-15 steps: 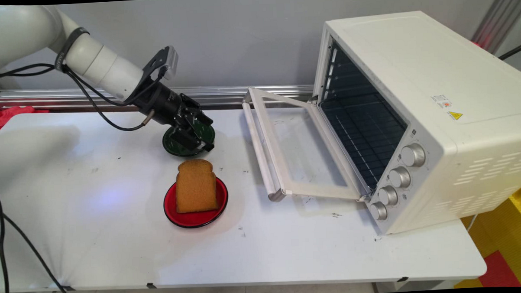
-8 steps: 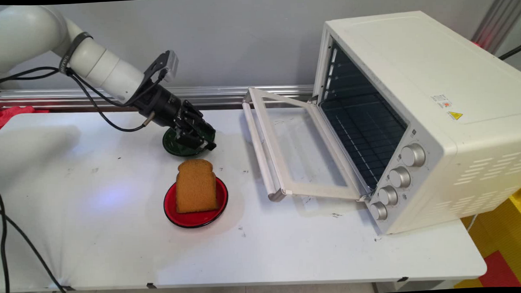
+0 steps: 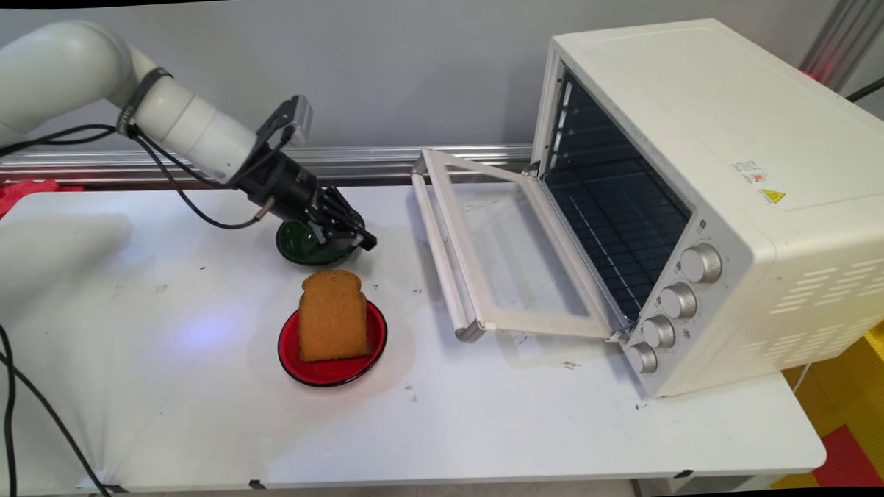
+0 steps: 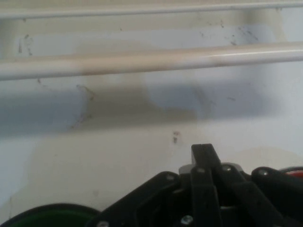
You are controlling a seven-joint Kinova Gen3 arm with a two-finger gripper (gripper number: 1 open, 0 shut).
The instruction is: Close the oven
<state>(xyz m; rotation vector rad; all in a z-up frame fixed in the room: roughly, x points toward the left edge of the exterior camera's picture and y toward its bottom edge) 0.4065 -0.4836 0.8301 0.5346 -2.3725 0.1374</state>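
Grey wall (image 3: 406,66) behind white table (image 3: 492,431) — yellow-red floor (image 3: 852,425).

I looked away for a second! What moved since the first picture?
The gripper moved down a little at the green plate, and its fingers closed together, empty. The toast on the red plate, the green plate and the oven stayed put.

Dark green plate (image 3: 306,246), red plate (image 3: 333,362), brown toast (image 3: 332,316), cream-white oven (image 3: 712,195).
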